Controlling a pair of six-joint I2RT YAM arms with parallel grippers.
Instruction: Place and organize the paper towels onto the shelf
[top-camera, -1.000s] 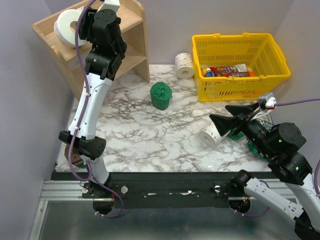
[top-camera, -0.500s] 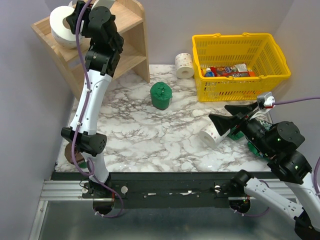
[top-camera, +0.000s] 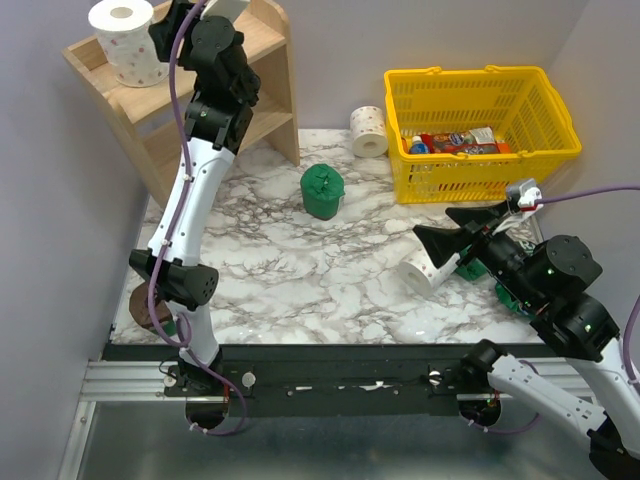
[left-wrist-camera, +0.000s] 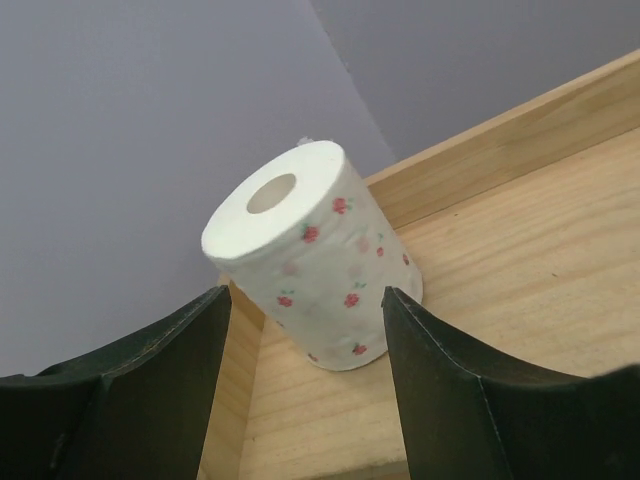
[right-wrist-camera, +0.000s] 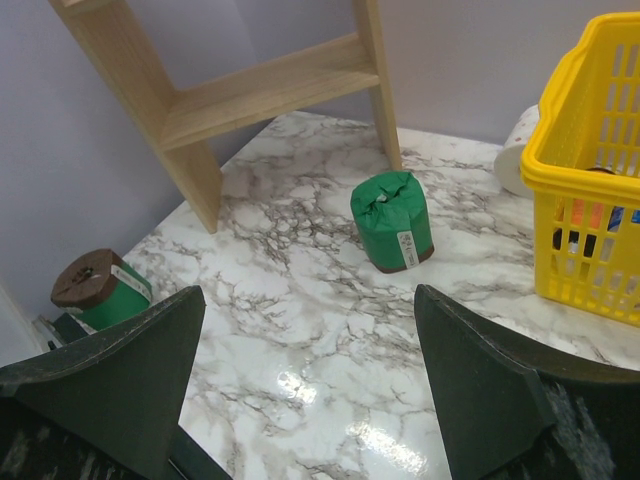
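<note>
One spotted white roll (left-wrist-camera: 310, 250) stands upright in a corner of the top tier of the shelf (left-wrist-camera: 520, 230), seemingly to leave room for others, with the left pincer (left-wrist-camera: 305, 293) spread and clear of it; the right pincer (right-wrist-camera: 308, 292), far from the shelf, gapes empty.

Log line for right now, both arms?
left gripper: open | spotted roll: upright on shelf top tier, not gripped | right gripper: open, over table | green roll: mid-table, unplaced
</note>
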